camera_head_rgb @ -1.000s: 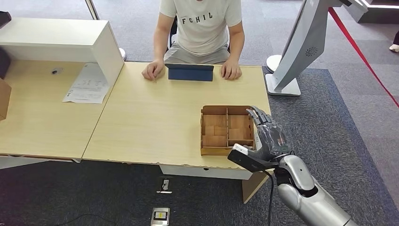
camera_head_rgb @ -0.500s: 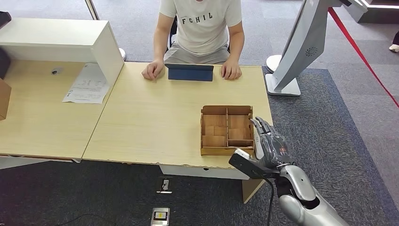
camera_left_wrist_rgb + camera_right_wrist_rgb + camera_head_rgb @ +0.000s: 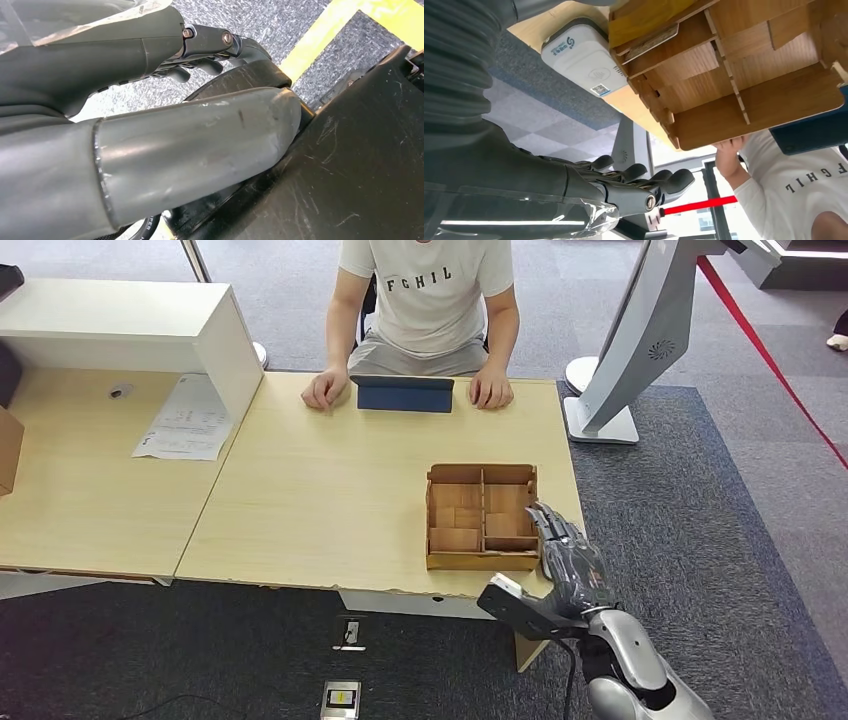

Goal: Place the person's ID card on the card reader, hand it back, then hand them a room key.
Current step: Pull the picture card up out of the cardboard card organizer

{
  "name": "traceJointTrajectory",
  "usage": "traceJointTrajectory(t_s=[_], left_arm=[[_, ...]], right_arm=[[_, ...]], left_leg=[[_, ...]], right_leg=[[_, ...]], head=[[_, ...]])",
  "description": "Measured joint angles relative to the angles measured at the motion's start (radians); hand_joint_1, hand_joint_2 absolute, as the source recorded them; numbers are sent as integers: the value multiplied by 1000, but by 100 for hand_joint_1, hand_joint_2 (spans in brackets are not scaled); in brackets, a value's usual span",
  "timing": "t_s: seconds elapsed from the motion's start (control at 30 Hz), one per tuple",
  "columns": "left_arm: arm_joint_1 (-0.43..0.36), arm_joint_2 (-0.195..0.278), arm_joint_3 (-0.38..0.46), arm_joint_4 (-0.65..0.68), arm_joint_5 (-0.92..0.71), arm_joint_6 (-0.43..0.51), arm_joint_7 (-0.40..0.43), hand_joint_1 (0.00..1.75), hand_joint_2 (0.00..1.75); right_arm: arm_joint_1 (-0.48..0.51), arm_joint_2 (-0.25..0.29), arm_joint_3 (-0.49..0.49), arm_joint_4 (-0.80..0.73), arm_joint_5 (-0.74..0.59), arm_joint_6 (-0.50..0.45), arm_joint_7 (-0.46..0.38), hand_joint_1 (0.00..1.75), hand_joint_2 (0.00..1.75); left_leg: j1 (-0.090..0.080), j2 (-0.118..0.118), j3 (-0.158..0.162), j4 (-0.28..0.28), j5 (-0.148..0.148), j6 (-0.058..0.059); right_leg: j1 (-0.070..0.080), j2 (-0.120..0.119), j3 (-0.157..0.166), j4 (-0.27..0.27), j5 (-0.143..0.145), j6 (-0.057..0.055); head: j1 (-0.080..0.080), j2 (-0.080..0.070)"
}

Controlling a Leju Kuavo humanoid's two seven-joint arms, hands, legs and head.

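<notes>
In the head view, the right robot hand (image 3: 568, 560) sits at the lower right of the frame, just off the right edge of the light wooden surface (image 3: 330, 490), fingers stretched out and apart, holding nothing. Just beside it, left of its fingers, stands a wooden divided box (image 3: 482, 516) near the front right part of the surface. At the top centre a person (image 3: 428, 300) in a white shirt sits behind the far edge, both hands resting on the surface either side of a dark blue tablet case (image 3: 403, 394). A sheet of paper (image 3: 186, 418) lies in the upper left, next to a white raised counter (image 3: 120, 315). No ID card or room key can be made out.

In the left wrist view, the left robot hand (image 3: 200, 55) reaches from the left edge over grey carpet (image 3: 260, 20) and a yellow floor stripe (image 3: 325, 35); whether its fingers are open or closed cannot be told.

In the right wrist view, the right robot hand (image 3: 624, 187) lies in the lower left with its fingers extended and empty. The wooden divided box (image 3: 734, 65) fills the upper right, and the white card reader (image 3: 584, 57) sits touching it at upper centre on the surface (image 3: 531, 25). The person (image 3: 794, 185) is at the lower right.
</notes>
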Motion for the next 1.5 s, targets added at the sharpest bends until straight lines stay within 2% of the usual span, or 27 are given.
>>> traceJointTrajectory(t_s=[0.6,1.0,1.5], left_arm=[[-1,0,0,-7,-2,-6,3,0,0],[-1,-1,0,-9,-1,-4,4,0,0],[-2,-3,-3,-9,-14,-5,4,0,0]], right_arm=[[8,74,1,11,170,23,22,0,175],[-7,92,-15,95,132,20,3,0,175],[-22,113,-19,158,154,19,10,0,175]], left_leg=[[0,0,0,0,0,0],[0,0,0,0,0,0],[0,0,0,0,0,0]], right_leg=[[0,0,0,0,0,0],[0,0,0,0,0,0],[0,0,0,0,0,0]], head=[[0,0],[0,0],[0,0]])
